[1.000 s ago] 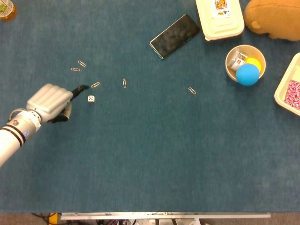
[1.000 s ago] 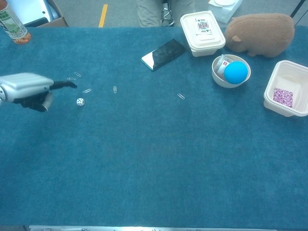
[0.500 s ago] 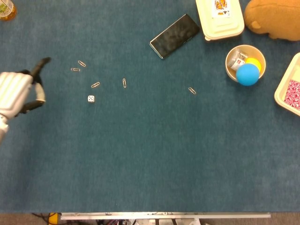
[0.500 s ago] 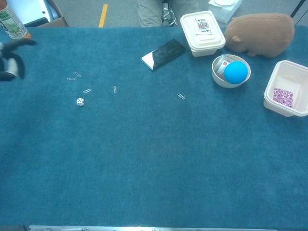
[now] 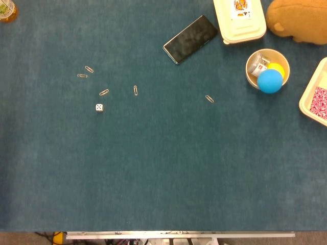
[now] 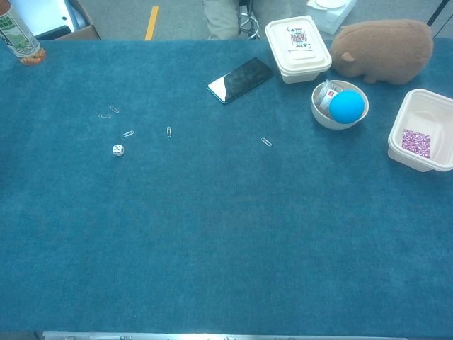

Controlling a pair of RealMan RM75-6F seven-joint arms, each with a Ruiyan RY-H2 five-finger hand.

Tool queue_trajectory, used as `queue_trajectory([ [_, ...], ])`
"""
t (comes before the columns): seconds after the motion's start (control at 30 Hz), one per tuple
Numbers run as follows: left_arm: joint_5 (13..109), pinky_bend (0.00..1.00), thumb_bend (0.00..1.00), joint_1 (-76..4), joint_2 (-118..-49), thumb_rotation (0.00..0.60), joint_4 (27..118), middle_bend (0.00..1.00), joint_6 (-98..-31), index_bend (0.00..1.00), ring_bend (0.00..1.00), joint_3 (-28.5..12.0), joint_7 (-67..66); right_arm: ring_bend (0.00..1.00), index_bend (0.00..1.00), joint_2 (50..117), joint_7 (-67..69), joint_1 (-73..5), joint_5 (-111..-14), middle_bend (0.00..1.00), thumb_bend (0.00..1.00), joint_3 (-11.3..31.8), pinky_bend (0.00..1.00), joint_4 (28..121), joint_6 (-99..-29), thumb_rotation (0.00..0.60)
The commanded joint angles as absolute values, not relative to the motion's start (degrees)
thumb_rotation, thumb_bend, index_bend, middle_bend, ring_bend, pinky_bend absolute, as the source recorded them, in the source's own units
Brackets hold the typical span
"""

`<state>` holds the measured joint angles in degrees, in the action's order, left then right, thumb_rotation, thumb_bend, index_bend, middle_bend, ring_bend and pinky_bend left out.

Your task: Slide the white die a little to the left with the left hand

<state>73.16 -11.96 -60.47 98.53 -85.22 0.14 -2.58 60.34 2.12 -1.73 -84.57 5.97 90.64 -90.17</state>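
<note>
No robot hand is seen in either view, so whether the left one is open, curled or holding anything cannot be told. The die (image 5: 99, 107) is found left of centre on the tabletop (image 5: 163, 168), lying free, with a paperclip (image 5: 104, 92) just above it and others near. No contact is being made, so the slide is judged either finished or not begun; if unfinished, the left robot hand would have to be brought in at the die's right side and a short leftward nudge given.
</note>
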Motion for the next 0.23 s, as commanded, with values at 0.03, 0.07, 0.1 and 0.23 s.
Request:
queue_trajectory([
  [0.03, 73.3, 0.13, 0.56, -10.34, -60.3, 0.291, 99.06, 0.24, -86.68, 0.03, 0.15, 0.01, -2.57, 0.16, 0.3, 60.26, 2.26, -1.71, -84.66, 0.29, 0.08, 6.01, 0.25, 90.75, -90.23, 0.6],
  [0.07, 73.37, 0.13, 0.56, -9.97, -60.3, 0.292, 99.16, 0.24, -86.98, 0.03, 0.15, -0.03, -2.65, 0.16, 0.3, 60.23, 2.34, -1.71, -84.69, 0.29, 0.08, 6.05, 0.25, 90.79, -90.26, 0.6],
  [0.1, 73.46, 0.13, 0.56, -9.64, -60.34, 0.293, 99.25, 0.24, -87.24, 0.03, 0.15, -0.09, -2.76, 0.16, 0.3, 60.21, 2.44, -1.72, -84.71, 0.29, 0.08, 6.08, 0.25, 90.83, -90.26, 0.6],
  [0.23, 73.89, 0.13, 0.56, -8.61, -60.68, 0.302, 99.38, 0.24, -87.86, 0.03, 0.15, -0.64, -2.56, 0.16, 0.3, 60.17, 2.72, -1.77, -84.86, 0.29, 0.08, 6.04, 0.25, 90.97, -90.04, 0.6],
])
